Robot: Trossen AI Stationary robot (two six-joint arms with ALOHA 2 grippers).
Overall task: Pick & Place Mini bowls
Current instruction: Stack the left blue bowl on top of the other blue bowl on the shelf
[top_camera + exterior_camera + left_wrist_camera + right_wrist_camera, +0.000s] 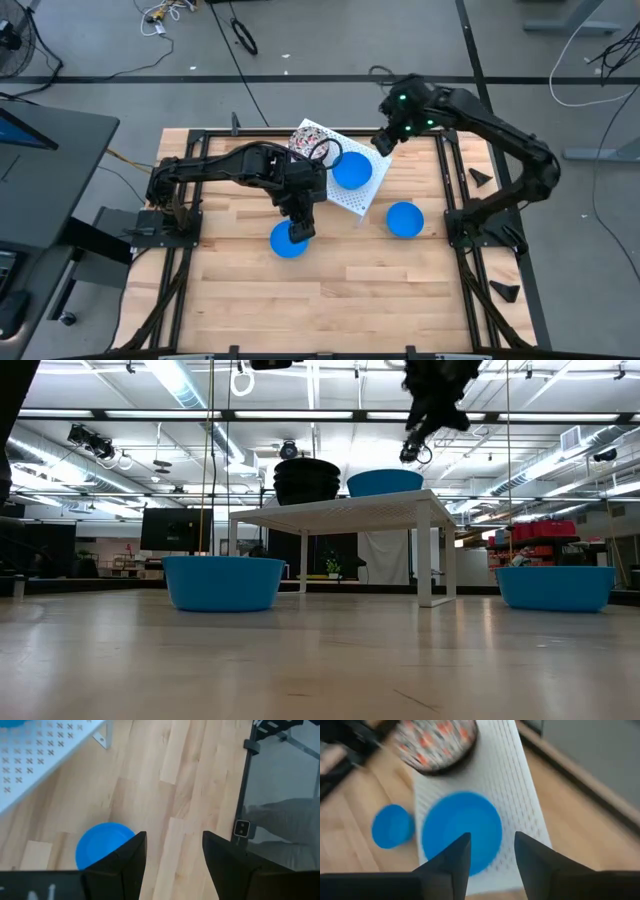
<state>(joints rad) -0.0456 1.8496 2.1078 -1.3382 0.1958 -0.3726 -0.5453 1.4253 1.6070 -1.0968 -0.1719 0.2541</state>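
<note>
A white perforated rack [352, 197] stands on short legs mid-table. On it sit stacked speckled mini bowls [312, 139] and one blue mini bowl [351, 171], also seen from my right wrist [462, 827]. My right gripper [492, 837] hangs open above that blue bowl, clear of it [425, 435]. Two more blue bowls rest on the wood: one right of the rack [404, 219], one near the rack's left end [287, 244]. My left gripper [174, 837] hovers open over that bowl [100, 847], with nothing between its fingers.
Black frame rails [448, 180] run along the table's sides and far edge. The rack's leg [424, 550] lifts its top well above the wood. Bare planks [330, 300] fill the table's near half.
</note>
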